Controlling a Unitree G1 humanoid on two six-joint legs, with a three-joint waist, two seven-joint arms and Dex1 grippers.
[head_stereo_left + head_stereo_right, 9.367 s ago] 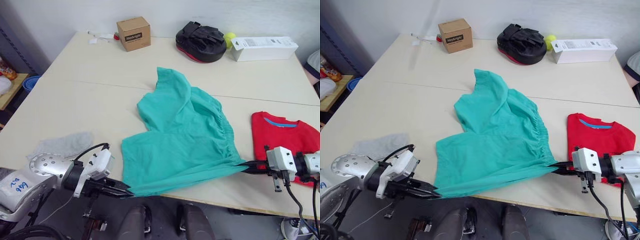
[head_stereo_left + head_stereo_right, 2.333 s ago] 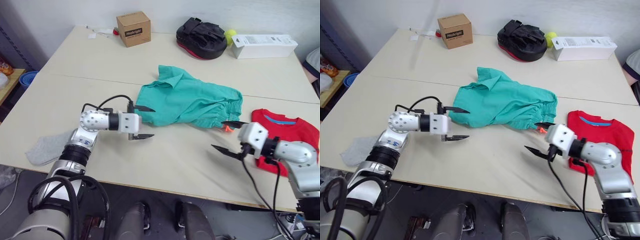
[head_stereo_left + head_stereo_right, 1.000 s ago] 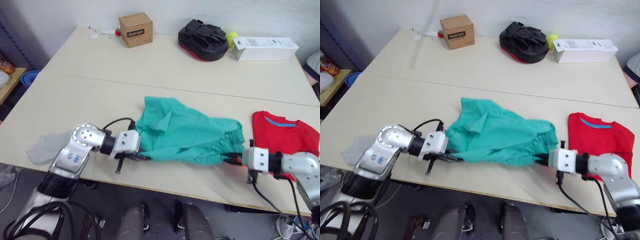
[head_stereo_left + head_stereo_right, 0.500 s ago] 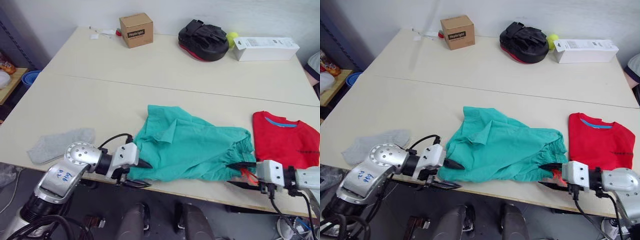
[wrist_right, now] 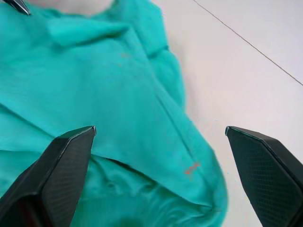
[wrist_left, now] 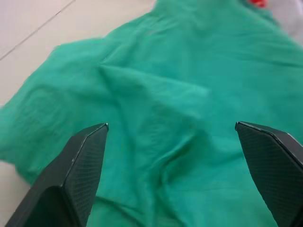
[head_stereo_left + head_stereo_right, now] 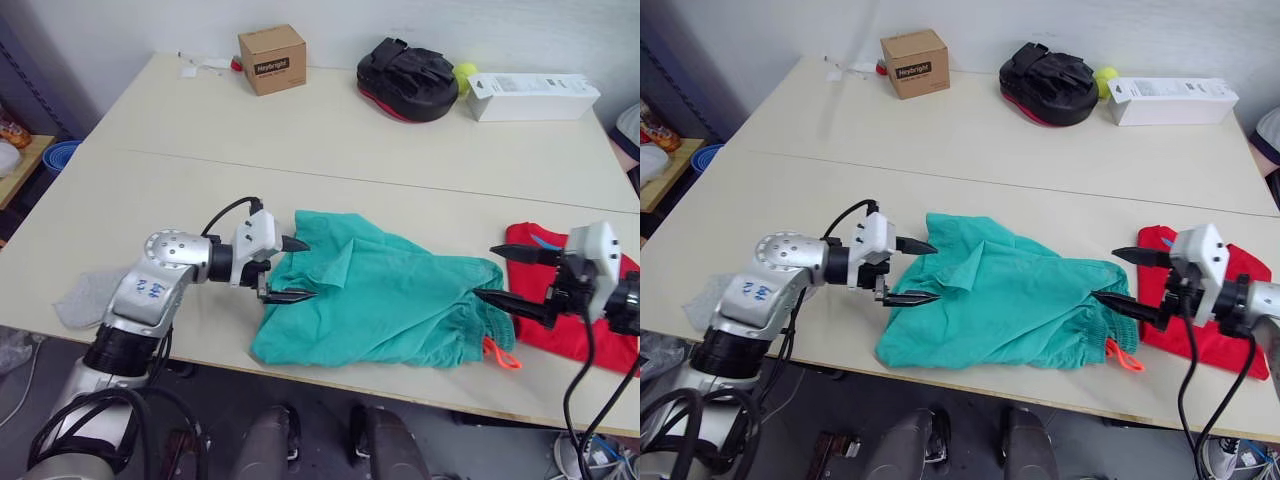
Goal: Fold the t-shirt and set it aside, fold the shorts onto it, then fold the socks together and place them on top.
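Both grippers let go of shorts (image 7: 380,300), left gripper (image 7: 295,270) and right gripper (image 7: 507,277) spread, empty; head view adds t-shirt (image 7: 560,320) beside shorts, sock (image 7: 85,297).

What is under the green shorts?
The shorts lie rumpled on the bare table. Their orange drawstring pokes out at one edge. Anything beneath them is covered by the fabric.

Both grippers (image 7: 295,270) (image 7: 508,275) wide apart

light was bright, even and diffuse, from overhead; the table (image 7: 400,140) showed soft shadows, no glare. head views were sharp; wrist views were slightly soft close up.
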